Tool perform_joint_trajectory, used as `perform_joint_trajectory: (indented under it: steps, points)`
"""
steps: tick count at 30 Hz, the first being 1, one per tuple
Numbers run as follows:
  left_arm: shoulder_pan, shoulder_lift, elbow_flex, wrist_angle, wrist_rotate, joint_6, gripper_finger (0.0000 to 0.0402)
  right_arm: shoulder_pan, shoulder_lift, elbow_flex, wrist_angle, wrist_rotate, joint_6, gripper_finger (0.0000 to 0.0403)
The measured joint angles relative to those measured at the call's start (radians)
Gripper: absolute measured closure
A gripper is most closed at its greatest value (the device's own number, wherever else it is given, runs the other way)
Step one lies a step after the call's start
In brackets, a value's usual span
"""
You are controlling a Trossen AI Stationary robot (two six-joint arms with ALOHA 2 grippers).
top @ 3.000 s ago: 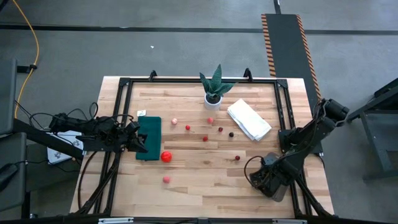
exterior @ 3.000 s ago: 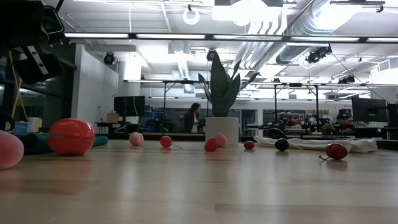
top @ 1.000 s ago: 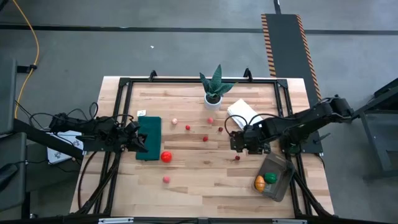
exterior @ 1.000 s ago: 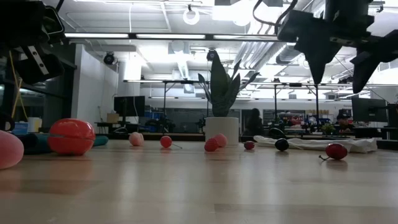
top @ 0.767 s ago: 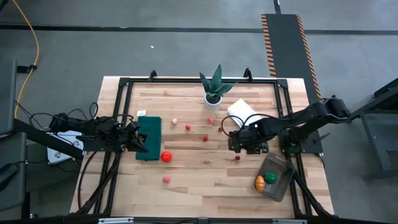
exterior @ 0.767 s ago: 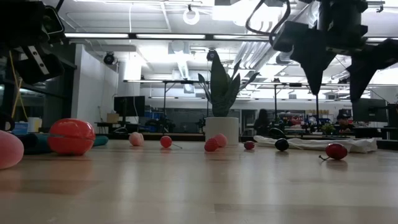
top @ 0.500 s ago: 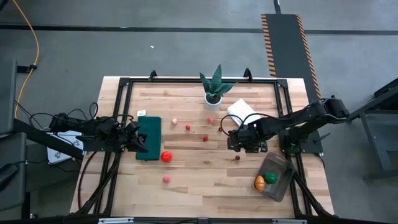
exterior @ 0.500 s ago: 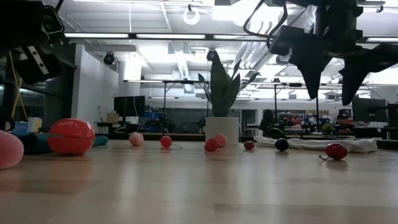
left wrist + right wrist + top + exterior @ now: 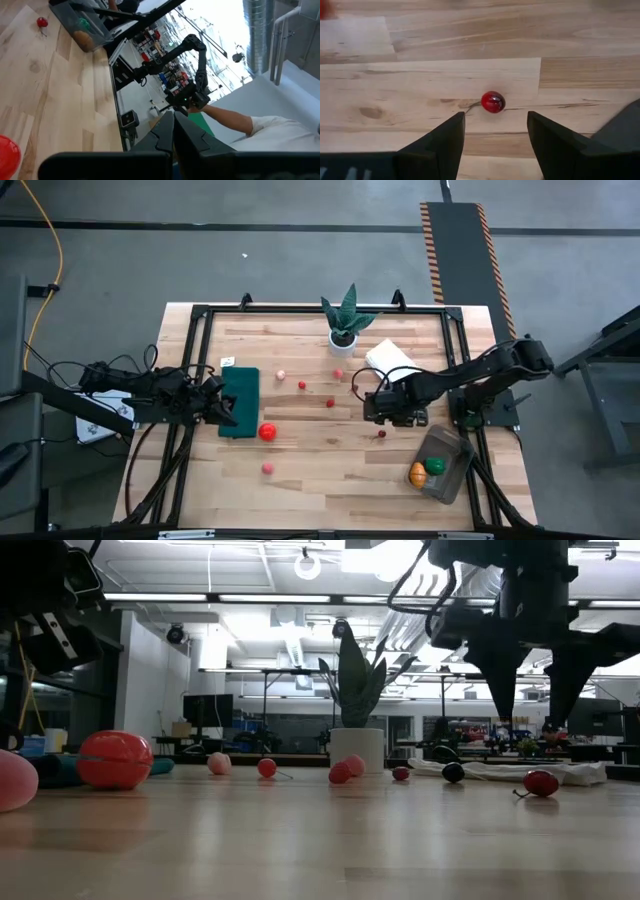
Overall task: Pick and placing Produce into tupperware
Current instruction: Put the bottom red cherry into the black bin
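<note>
Glossy dark red cherry point(image 9: 493, 102) on matt pale wooden table point(image 9: 445, 80).

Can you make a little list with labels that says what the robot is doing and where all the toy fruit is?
right pincer: open, hanging above a dark red cherry on the table, not touching it
left pincer: shut, waiting at the table's left edge beside the green mat
tupperware: at the table's right front corner, holding an orange piece and a green piece
loose fruit: a big red one by the mat, small ones scattered mid-table
other things: potted plant, white cloth
</note>
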Motion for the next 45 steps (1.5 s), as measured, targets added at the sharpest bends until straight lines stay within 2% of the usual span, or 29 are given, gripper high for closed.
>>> perform_joint_trajectory:
  steps: [11,20,45]
  points:
    - [0.000,0.000,0.000,0.001,0.010,0.000,0.0401,0.000,0.079,0.000,0.068,-0.031,-0.003,0.0199]
    - [0.000,0.000,0.000,0.002,0.019,0.000,0.0401,0.003,0.119,0.000,0.059,-0.072,0.005,0.0199]
    - [0.000,0.000,0.000,0.003,0.031,-0.007,0.0401,0.014,0.121,-0.002,0.057,-0.059,0.004,0.0199]
